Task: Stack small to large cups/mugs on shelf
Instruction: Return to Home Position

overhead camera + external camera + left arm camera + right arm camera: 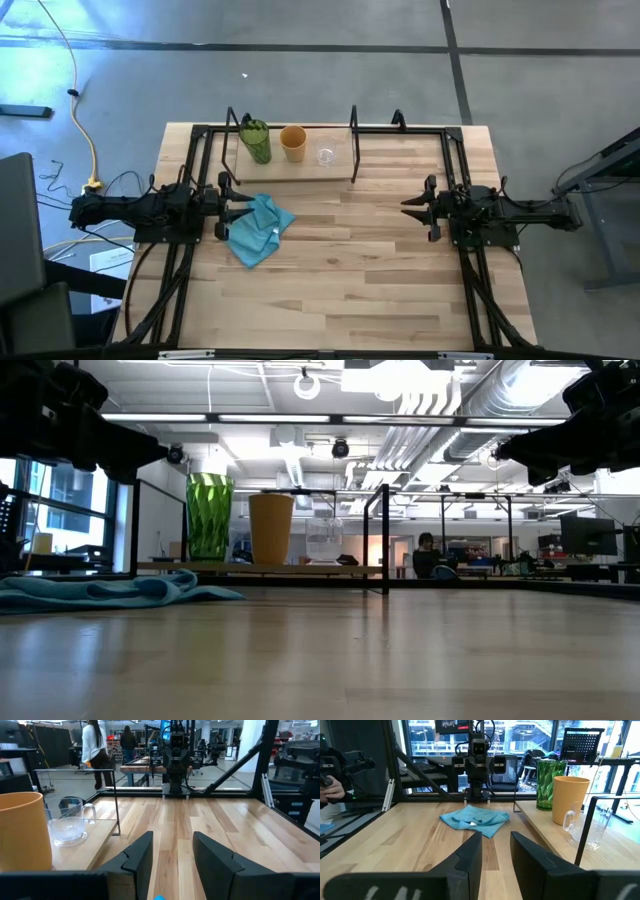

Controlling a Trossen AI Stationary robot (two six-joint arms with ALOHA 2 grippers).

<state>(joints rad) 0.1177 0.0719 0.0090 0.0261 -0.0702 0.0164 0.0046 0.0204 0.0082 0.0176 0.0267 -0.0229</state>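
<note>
Three cups stand upright in a row on the low wooden shelf [300,165] near the table's far edge: the green tumbler [256,141] at the left, the orange-tan cup [293,143] in the middle, the small clear glass mug [325,154] at the right. My left gripper [234,204] hovers open at the table's left side, over the edge of a light blue cloth. My right gripper [410,206] hovers open at the right side, above bare wood. In the right wrist view the tumbler [551,783], the tan cup [571,800] and the glass mug [587,827] show side by side.
A crumpled light blue cloth [259,228] lies on the table in front of the left gripper. The shelf's black wire frame and upright posts [354,130] rise around the cups. Bare tabletop [350,270] spreads between and in front of the arms. People [95,750] stand in the room beyond.
</note>
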